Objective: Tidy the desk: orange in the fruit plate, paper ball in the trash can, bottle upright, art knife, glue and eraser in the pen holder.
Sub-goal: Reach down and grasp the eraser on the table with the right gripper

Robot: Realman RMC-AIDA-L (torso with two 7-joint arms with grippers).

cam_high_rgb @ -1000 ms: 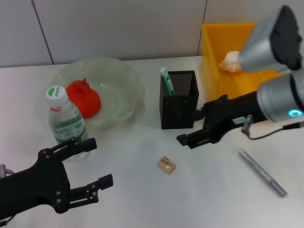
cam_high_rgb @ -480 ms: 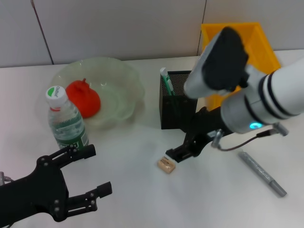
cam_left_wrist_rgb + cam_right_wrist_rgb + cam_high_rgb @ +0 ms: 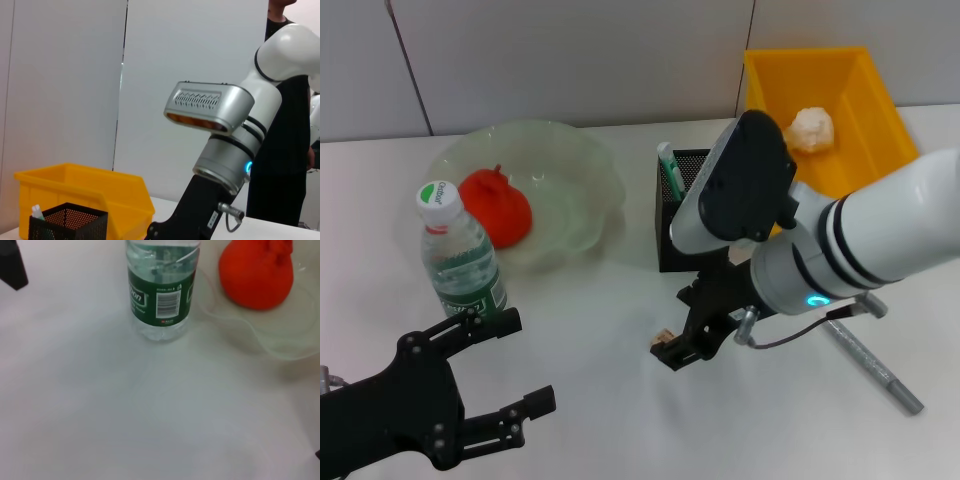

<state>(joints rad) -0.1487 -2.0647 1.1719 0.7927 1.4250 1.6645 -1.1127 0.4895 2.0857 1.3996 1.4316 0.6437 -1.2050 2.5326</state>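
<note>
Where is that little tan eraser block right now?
In the head view, the tiny tan eraser block lies on the white desk, in front of the black mesh pen holder, mostly hidden under the right gripper.

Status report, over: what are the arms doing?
Right gripper down at eraser. Left gripper open, idle near bottle. Pen holder close behind.

A white tabletop [image 3: 620, 400] fills the head view, matte and evenly lit, with soft shadows. Behind it rises a pale grey wall [image 3: 570, 60] of large panels split by thin dark seams, meeting the table's far edge. In the left wrist view the same panelled wall [image 3: 65, 75] shows, and a person in dark clothes [image 3: 285, 165] stands at the side
</note>
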